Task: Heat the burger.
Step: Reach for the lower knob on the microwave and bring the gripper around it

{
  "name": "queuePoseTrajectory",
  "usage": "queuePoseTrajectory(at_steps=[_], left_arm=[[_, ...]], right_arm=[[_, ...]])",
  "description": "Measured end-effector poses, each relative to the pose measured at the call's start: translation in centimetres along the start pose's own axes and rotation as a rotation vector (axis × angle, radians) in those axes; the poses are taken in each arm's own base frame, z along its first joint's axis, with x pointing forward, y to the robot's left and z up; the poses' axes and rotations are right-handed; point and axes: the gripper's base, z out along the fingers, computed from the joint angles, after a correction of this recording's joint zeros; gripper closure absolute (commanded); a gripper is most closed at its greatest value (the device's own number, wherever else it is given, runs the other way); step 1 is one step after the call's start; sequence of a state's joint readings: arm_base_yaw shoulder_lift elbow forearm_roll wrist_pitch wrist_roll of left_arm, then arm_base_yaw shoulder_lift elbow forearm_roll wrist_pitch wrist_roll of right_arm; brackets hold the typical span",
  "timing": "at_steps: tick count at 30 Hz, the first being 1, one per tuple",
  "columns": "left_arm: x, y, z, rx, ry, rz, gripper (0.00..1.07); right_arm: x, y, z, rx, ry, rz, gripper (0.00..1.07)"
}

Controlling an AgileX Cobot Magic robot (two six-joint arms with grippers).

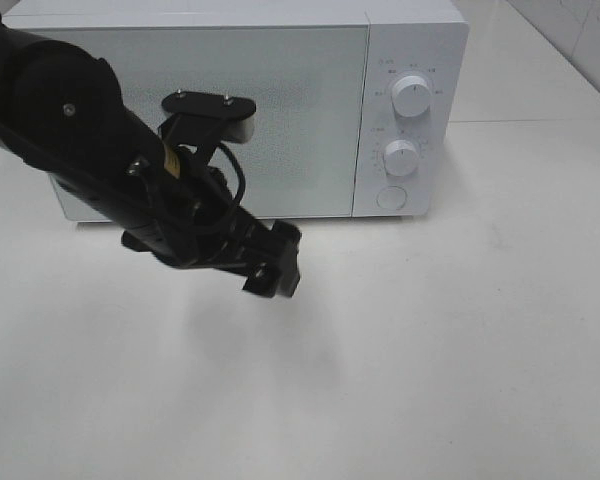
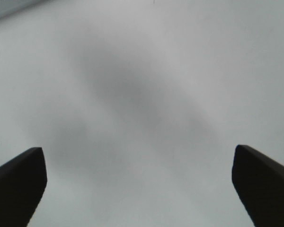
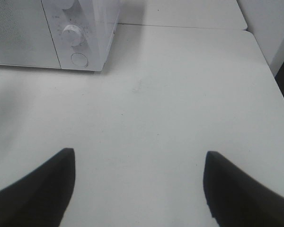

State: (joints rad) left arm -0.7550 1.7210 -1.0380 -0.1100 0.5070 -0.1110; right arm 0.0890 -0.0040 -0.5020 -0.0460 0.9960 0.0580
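Exterior high view: the left arm (image 1: 90, 150) crosses the upper left of the scene and covers part of the microwave (image 1: 310, 110) door. The left gripper (image 1: 275, 265) hangs over the table (image 1: 430, 350) just in front of the door, and its dark body makes the fingers hard to separate from this angle. The door is shut and its frosted, speckled panel lets nothing inside be made out. The burger shows in none of the three views, so its place cannot be told. The right arm lies outside this view.

Left wrist view: the left gripper (image 2: 137, 149) has its two dark fingers (image 2: 19, 184) wide apart with nothing between them. Only blurred white table and a soft shadow lie below.

Right wrist view: the right gripper (image 3: 139, 152) is likewise spread, with nothing between its fingers (image 3: 33, 194), over bare table (image 3: 180, 109). The microwave (image 3: 52, 33) is cut off here, showing only its lower front corner.

The control panel carries an upper knob (image 1: 411, 96), a lower knob (image 1: 401, 158) and a round button (image 1: 391, 198); their markings are too small to read. The table is plain white, faintly scuffed, with a seam behind the microwave. Pale tiling (image 1: 580, 40) shows past its far right edge.
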Motion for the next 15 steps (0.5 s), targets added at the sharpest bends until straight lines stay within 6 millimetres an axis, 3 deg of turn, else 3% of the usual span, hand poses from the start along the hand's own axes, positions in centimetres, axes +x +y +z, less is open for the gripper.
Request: queuePoseTrajectory(at_steps=[5, 8, 15], left_arm=[[1.9, 0.6, -2.0, -0.065, 0.209, 0.055, 0.07], [2.1, 0.8, -2.3, -0.077, 0.235, 0.054, 0.07], [2.2, 5.3, -5.7, -0.147, 0.265, -0.1, 0.07]], right_arm=[[0.0, 0.0, 0.0, 0.0, 0.0, 0.0, 0.32], [0.0, 0.0, 0.0, 0.0, 0.0, 0.0, 0.32], [0.0, 0.0, 0.0, 0.0, 0.0, 0.0, 0.32]])
